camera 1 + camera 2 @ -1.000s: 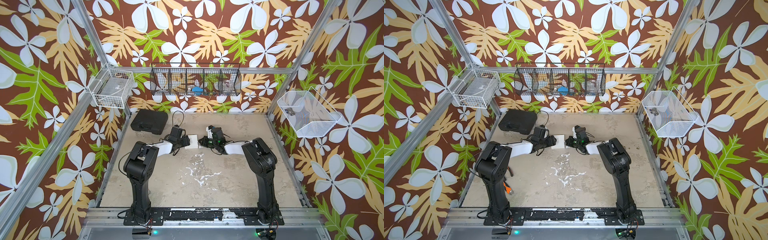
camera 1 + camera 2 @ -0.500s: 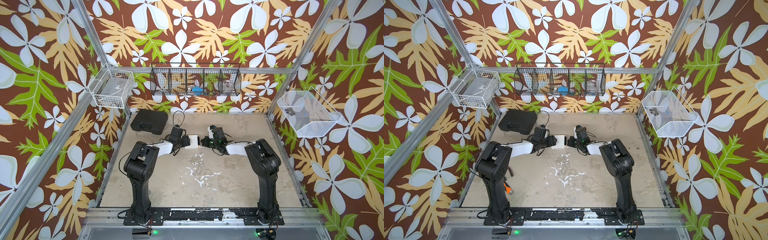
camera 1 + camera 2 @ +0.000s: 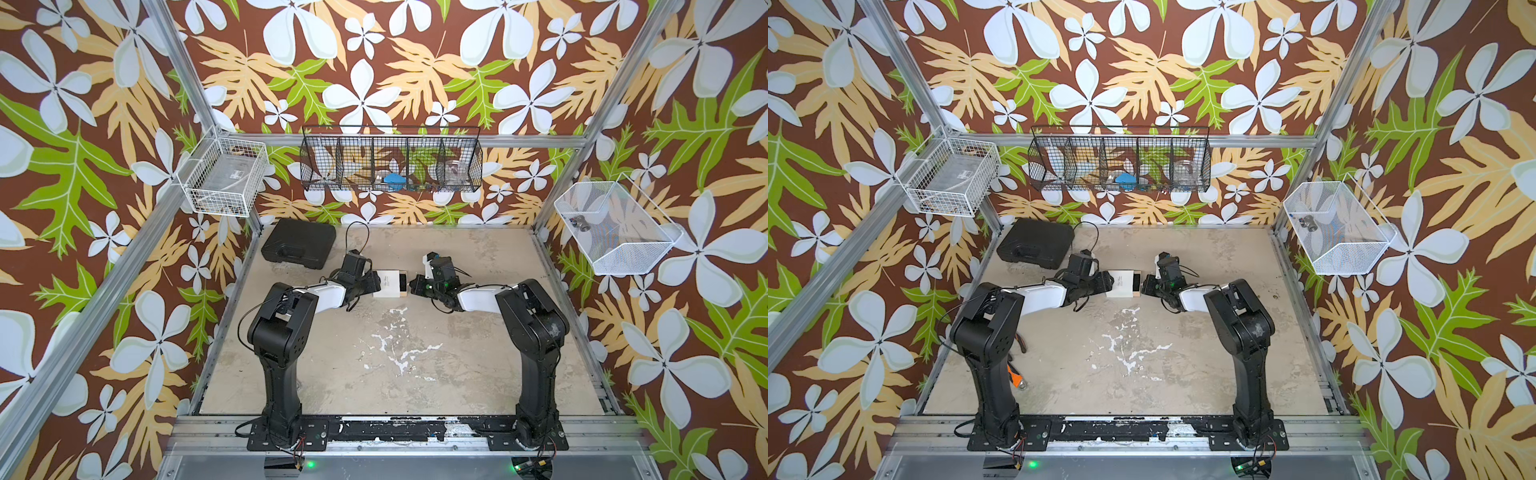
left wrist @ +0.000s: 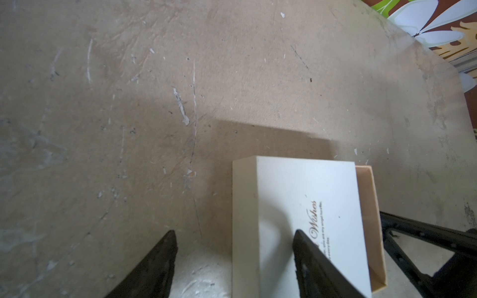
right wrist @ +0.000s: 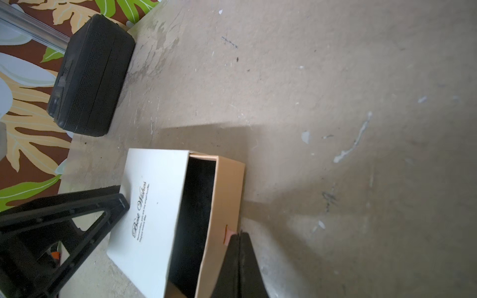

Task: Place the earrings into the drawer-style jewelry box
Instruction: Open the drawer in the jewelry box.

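A closed black case (image 3: pixel 299 248) lies in the far left corner of the scuffed counter (image 3: pixel 395 353). A white wire basket (image 3: pixel 224 176), a black mesh basket (image 3: pixel 390 160) and a white mesh basket (image 3: pixel 615 228) hang on the walls.

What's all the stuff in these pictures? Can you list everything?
jewelry box: one, white, tan black-lined tray partly out, mid-table
case: one, black, far-left table corner
white wire basket: one, left wall
black wire basket: one, back wall
white mesh basket: one, right wall
orange thing: one, beside left arm's column
table: one, beige, scuffed
earrings: none seen
left gripper: one, black, open, a finger over the box
right gripper: one, black, shut, at the tray's front
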Available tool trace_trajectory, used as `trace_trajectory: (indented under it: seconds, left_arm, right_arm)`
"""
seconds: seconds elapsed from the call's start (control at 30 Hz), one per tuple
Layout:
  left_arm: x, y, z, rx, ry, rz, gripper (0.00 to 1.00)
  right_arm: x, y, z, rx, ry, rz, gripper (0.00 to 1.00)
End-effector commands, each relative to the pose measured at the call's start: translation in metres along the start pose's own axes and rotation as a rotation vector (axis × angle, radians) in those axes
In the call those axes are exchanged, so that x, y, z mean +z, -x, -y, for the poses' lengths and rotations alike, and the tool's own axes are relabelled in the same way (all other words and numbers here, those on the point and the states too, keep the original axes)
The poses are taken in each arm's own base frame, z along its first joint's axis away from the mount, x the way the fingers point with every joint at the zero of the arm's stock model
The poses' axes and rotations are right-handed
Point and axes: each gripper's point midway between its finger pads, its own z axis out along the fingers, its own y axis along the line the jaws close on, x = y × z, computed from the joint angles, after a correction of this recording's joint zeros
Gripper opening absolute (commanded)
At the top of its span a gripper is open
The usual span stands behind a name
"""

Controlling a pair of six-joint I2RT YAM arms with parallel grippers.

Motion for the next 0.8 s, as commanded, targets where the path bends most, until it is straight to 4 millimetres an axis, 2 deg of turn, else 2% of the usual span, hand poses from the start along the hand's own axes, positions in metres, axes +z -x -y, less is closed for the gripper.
trace_trajectory:
  seconds: [0.0, 0.77]
  left_arm:
    - [0.000, -0.011, -0.008, 0.018, 0.034, -0.043, 0.71]
    - [0.001, -0.011, -0.004, 0.049, 0.008, -0.047, 0.70]
  right_arm:
    - [-0.004, 0.008, 0.008, -0.011, -0.030, 0.033, 0.00]
    - [-0.019, 0.014, 0.034, -0.034, -0.101, 0.057, 0.00]
